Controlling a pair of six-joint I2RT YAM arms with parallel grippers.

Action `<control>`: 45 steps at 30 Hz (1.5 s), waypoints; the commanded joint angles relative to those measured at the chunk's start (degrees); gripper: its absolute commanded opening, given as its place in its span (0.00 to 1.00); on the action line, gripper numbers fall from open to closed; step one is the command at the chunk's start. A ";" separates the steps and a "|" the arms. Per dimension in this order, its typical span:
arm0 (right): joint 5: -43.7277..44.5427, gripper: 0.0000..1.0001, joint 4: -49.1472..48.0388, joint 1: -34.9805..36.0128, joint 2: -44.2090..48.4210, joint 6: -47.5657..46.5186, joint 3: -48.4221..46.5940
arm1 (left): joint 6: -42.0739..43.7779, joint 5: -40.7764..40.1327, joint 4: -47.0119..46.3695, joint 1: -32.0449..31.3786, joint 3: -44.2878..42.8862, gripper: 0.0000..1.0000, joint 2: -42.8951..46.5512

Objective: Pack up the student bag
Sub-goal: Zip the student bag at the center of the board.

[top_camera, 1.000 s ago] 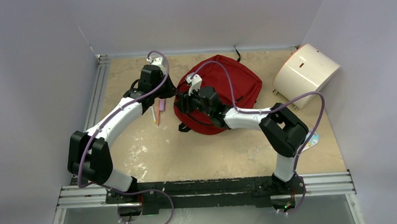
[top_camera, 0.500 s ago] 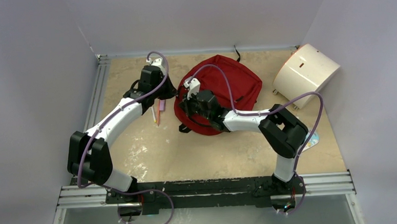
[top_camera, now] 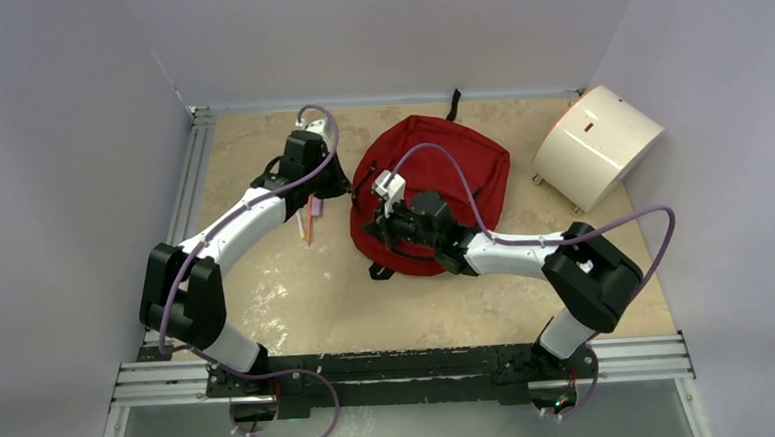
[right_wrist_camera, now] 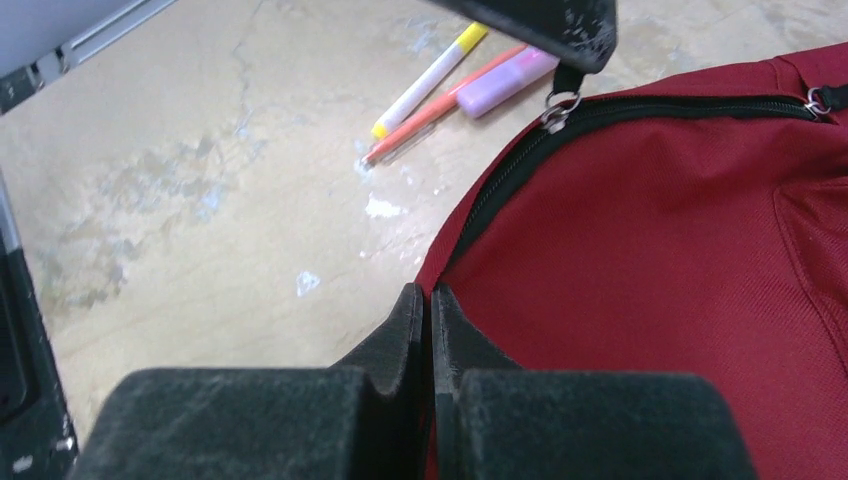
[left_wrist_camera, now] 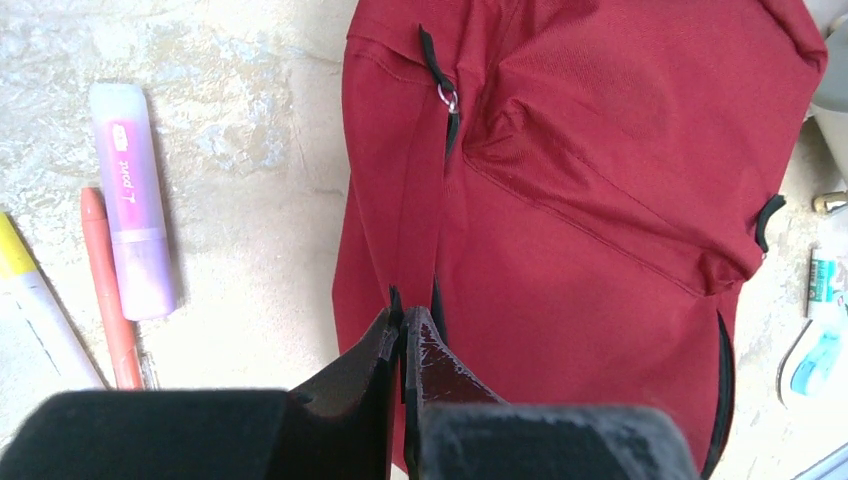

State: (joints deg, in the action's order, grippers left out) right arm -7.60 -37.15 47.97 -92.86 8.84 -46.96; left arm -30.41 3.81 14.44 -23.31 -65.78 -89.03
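The student bag (top_camera: 451,170) is a dark-red backpack lying flat on the table; it also fills the left wrist view (left_wrist_camera: 600,200) and the right wrist view (right_wrist_camera: 680,250). At the bag's left edge my left gripper (top_camera: 340,186) (left_wrist_camera: 402,312) is shut on a black zipper pull (right_wrist_camera: 562,92) with a metal ring. My right gripper (top_camera: 376,231) (right_wrist_camera: 430,295) is shut on the red fabric at the bag's near-left rim, just below the black zipper track (right_wrist_camera: 490,200). A second zipper pull (left_wrist_camera: 447,95) lies further along the bag.
A purple highlighter (left_wrist_camera: 135,200), an orange pen (left_wrist_camera: 105,290) (top_camera: 308,218) and a yellow-capped marker (left_wrist_camera: 30,300) lie on the table left of the bag, under the left arm. A white rounded box (top_camera: 595,143) stands at the back right. Small blue-and-white items (left_wrist_camera: 815,350) lie beyond the bag.
My right gripper has shut on the bag's rim and moved right and nearer, and the bag's near-left side has shifted with it. The left gripper followed slightly right, still shut on the pull.
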 commanded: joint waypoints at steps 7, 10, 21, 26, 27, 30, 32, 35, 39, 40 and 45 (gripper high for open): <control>-13.11 0.00 0.02 0.83 8.06 -6.08 6.06 | 1.51 -0.07 -4.68 0.37 -4.88 0.00 -2.79; -15.58 0.00 1.17 0.87 9.70 -8.00 7.07 | 1.96 0.22 -4.82 0.37 -6.10 0.00 -3.92; -20.88 0.00 4.97 0.87 15.88 -15.24 10.51 | 3.91 1.13 -5.71 0.20 -11.76 0.00 -11.67; -22.37 0.00 5.55 0.82 17.63 -16.18 11.77 | 4.94 0.63 -6.09 0.20 -15.05 0.00 -14.96; -22.59 0.00 5.51 0.84 17.90 -16.14 11.99 | 5.19 0.51 -6.13 0.20 -15.65 0.00 -15.66; -23.25 0.00 5.54 0.90 18.47 -16.22 12.32 | 5.98 -0.20 -6.17 0.20 -17.36 0.00 -17.21; -23.78 0.00 5.56 0.85 18.63 -16.29 12.42 | 6.31 -0.88 -6.17 0.20 -18.47 0.00 -18.47; -24.27 0.00 5.56 0.89 18.59 -16.31 12.55 | 6.73 -1.58 -6.37 0.20 -19.81 0.00 -20.10; -24.86 0.00 5.40 0.89 18.72 -16.26 12.79 | 7.29 -2.28 -6.28 0.20 -22.36 0.00 -22.64; -25.10 0.00 5.22 0.85 18.87 -16.29 12.86 | 7.36 -2.32 -6.31 0.20 -22.84 0.00 -23.07; -24.96 0.00 3.41 0.88 19.13 -15.13 13.55 | 7.90 -2.59 -6.26 0.20 -24.99 0.00 -24.49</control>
State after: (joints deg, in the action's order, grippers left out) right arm -23.99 -31.31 47.48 -76.40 -7.99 -34.26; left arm -25.23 6.85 15.94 -24.21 -85.82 -112.84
